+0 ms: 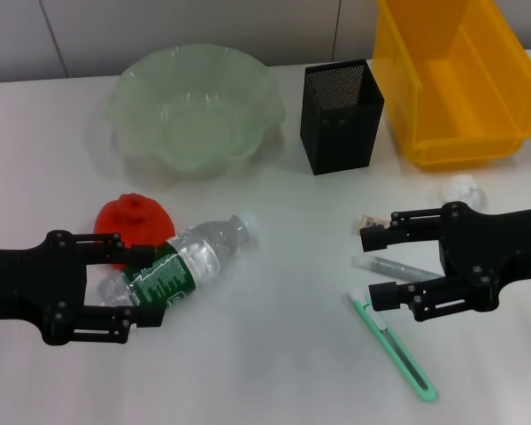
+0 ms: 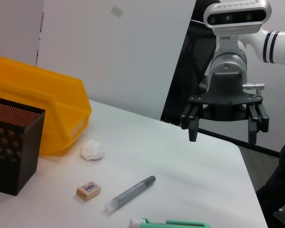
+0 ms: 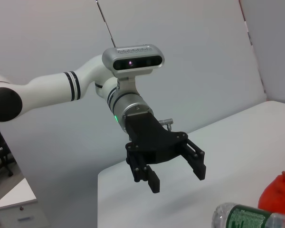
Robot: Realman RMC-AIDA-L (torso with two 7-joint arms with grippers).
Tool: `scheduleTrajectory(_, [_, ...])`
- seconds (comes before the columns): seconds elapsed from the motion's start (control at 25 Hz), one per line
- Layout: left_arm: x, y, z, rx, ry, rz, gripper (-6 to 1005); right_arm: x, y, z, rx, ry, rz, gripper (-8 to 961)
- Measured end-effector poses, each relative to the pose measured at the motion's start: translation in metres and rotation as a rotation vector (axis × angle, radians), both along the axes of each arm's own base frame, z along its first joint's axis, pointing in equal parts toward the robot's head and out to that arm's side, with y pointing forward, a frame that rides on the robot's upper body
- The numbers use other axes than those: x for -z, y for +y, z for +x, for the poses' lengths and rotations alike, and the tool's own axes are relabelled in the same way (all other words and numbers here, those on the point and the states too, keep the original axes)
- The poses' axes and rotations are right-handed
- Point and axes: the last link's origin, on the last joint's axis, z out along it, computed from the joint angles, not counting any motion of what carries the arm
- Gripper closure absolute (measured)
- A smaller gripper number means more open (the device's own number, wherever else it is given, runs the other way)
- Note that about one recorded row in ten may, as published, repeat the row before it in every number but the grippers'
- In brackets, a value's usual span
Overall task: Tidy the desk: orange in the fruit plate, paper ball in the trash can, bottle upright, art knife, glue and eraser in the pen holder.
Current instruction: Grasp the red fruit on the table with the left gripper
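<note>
Beside the lying bottle, the left hand gapes above its base; the right hand, beyond it, gapes over the glue.

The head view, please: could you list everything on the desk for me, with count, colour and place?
Translucent green scalloped fruit plate: one, far left.
Black mesh pen holder: one, far centre.
Yellow plastic bin: one, far right.
Orange-red fruit: one, left, behind the bottle.
Clear plastic bottle with green label: one, lying down, left.
White paper ball: one, before the bin.
Tan eraser: one, right of centre.
Grey glue stick: one, lying right.
Green art knife: one, near right.
Left gripper: black, open, above the bottle.
Right gripper: black, open, above the glue stick.
</note>
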Motion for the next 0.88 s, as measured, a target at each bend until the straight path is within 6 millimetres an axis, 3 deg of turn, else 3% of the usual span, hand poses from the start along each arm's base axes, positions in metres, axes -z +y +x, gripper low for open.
scheduleTrajectory(0.88, [0.002, 0.011, 0.004, -0.07, -0.004, 0.043, 236, 0.002, -0.005, 0.003, 0.015, 0.002, -0.013, 180])
